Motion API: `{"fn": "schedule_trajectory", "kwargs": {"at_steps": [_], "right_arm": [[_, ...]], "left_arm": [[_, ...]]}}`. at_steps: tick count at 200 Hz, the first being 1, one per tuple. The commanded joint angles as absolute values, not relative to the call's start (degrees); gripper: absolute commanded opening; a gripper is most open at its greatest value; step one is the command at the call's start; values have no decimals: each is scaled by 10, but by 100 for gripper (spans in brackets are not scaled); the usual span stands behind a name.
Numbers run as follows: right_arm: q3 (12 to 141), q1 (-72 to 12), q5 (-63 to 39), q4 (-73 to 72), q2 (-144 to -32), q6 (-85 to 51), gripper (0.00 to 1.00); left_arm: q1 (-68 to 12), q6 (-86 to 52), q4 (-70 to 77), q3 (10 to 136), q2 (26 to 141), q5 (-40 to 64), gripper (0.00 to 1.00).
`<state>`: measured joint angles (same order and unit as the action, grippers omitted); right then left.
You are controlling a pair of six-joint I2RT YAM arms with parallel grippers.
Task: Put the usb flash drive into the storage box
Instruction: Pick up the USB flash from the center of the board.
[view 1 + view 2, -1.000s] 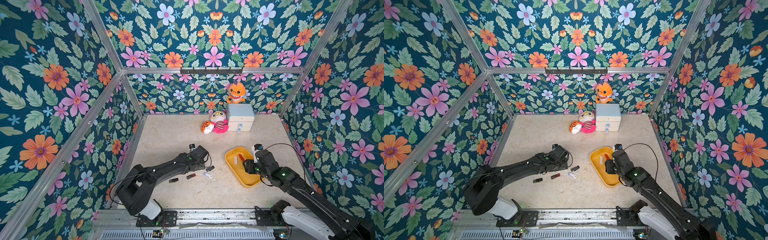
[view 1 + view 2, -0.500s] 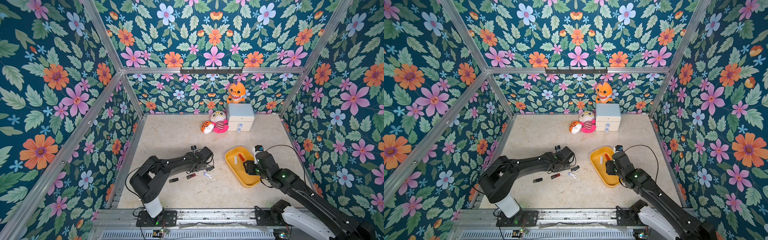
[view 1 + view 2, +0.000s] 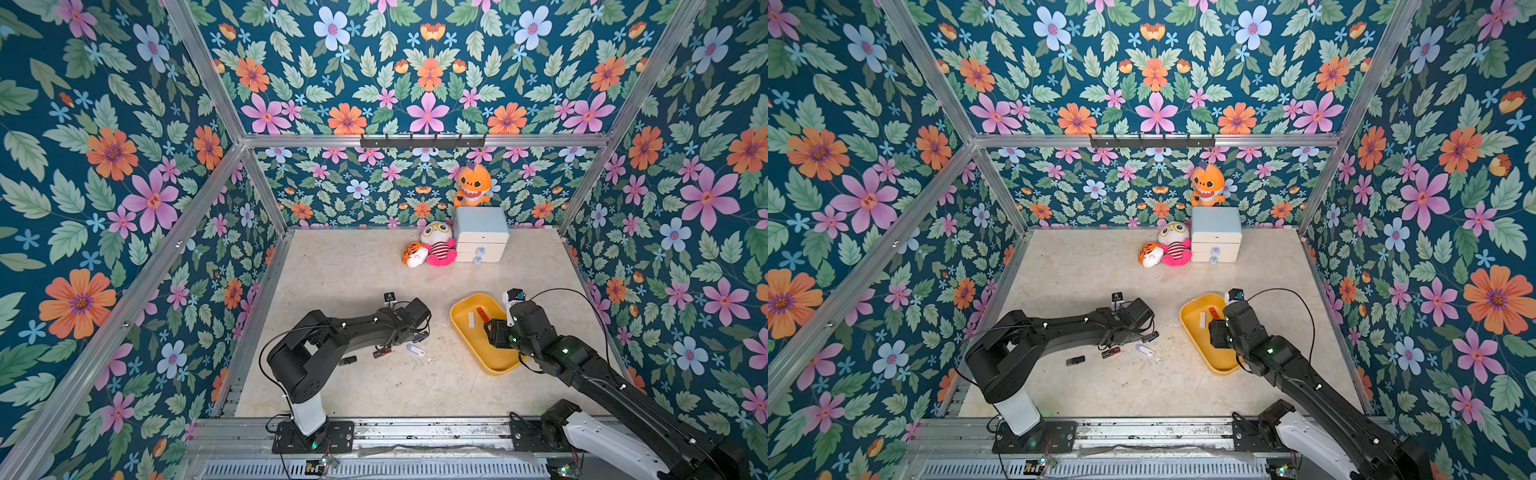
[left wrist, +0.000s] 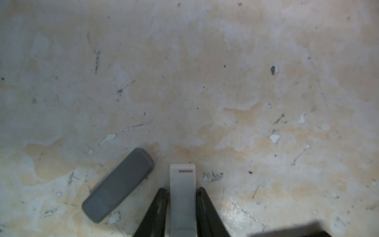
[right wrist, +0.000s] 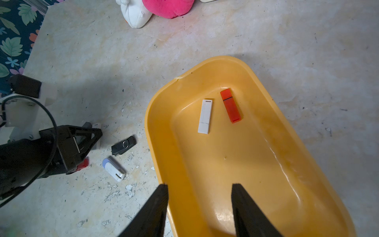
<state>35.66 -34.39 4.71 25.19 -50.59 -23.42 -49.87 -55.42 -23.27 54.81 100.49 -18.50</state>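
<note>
A pale white usb flash drive (image 4: pixel 182 180) sits between the fingers of my left gripper (image 4: pixel 182 189), which is shut on it low over the table. A grey drive (image 4: pixel 119 186) lies just beside it. In both top views the left gripper (image 3: pixel 409 334) is left of the yellow storage box (image 3: pixel 482 353). The storage box (image 5: pixel 151 115) holds a white drive (image 5: pixel 205 116) and an orange-red drive (image 5: pixel 230 105). My right gripper (image 5: pixel 200 185) is open, held above the box.
Loose drives lie on the table: a black swivel one (image 5: pixel 124 145), a white-and-blue one (image 5: pixel 113 168), a red one (image 3: pixel 382 352) and a black one (image 3: pixel 347 360). Plush toys (image 3: pixel 436 249) and a pale drawer cabinet (image 3: pixel 481 239) stand at the back.
My left gripper has come down and closed on the white drive, and the left arm's elbow has folded back toward its base. The right arm has not moved.
</note>
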Motion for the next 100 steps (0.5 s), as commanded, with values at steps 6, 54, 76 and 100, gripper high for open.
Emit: {"fn": "schedule_trajectory", "kwargs": {"at_steps": [6,54,76,100], "right_arm": [[358,-345,48,245,-505,-235,55],[355,-344,47,247,-496,-243,55],[364,-344,59,252,-499,-247,55],[379,-325,90,276,-490,-261,55]], "left_arm": [[-499,-554,-240,551,1010,-124,23],[-500,-537,-237,591,983,-105,17],[-517,-541,-235,620,959,-100,16],[-550,-559,-220,660,946,-99,15]]}}
